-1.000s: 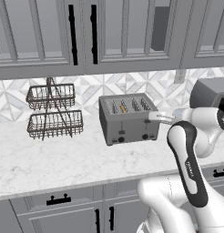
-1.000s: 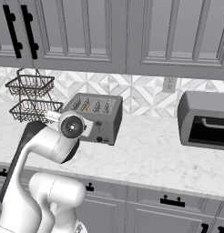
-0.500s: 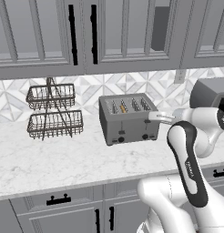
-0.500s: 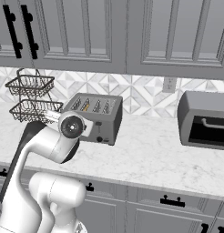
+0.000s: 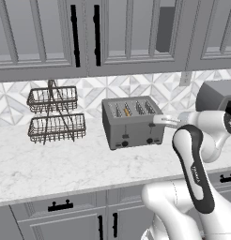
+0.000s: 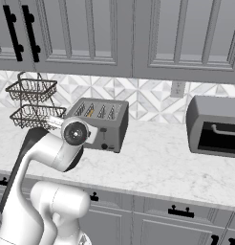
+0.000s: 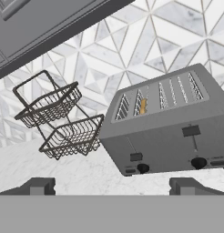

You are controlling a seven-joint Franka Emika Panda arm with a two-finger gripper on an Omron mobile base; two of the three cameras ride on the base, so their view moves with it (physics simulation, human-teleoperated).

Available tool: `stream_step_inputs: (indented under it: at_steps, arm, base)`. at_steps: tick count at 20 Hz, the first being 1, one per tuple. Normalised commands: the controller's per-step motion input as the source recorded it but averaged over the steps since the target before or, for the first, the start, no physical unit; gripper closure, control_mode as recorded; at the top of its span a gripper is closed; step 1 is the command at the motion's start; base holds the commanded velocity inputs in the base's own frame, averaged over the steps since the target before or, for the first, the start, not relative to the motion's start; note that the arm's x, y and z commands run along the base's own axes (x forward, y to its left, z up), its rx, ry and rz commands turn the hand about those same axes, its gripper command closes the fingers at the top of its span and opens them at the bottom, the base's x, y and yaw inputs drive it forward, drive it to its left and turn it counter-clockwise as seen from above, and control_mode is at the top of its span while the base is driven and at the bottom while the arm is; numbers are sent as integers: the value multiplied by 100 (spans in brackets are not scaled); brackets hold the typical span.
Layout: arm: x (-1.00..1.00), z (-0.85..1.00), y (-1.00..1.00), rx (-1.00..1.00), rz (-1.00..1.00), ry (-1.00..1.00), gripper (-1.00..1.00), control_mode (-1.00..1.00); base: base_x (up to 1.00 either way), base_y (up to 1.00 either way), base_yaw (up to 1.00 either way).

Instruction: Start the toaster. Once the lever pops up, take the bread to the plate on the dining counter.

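Hand (image 7: 112,186) wide open, empty, facing toaster (image 7: 170,123) front, still apart. Levers ahead; bread (image 7: 142,106) in second slot from left.

We are seeing a grey toaster (image 7: 168,123) with dark knobs, an orange-brown bread (image 7: 142,106) in one slot, a dark wire basket rack (image 5: 55,116), a white grey-veined counter (image 5: 65,164), white-and-grey diamond-patterned tiles (image 6: 148,98), and grey cabinets (image 5: 112,33) with black handles.
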Motion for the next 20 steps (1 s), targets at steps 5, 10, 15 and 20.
stream_step_inputs:
  at_steps: [5, 10, 15, 20]
  arm:
    - [0, 0, 0, 0, 0, 0, -100, -100]
    - [0, 0, 0, 0, 0, 0, -100, -100]
    - [0, 0, 0, 0, 0, 0, -100, -100]
    - [0, 0, 0, 0, 0, 0, -100, -100]
  base:
    - [0, 0, 0]
    - [0, 0, 0]
    - [0, 0, 0]
    - [0, 0, 0]
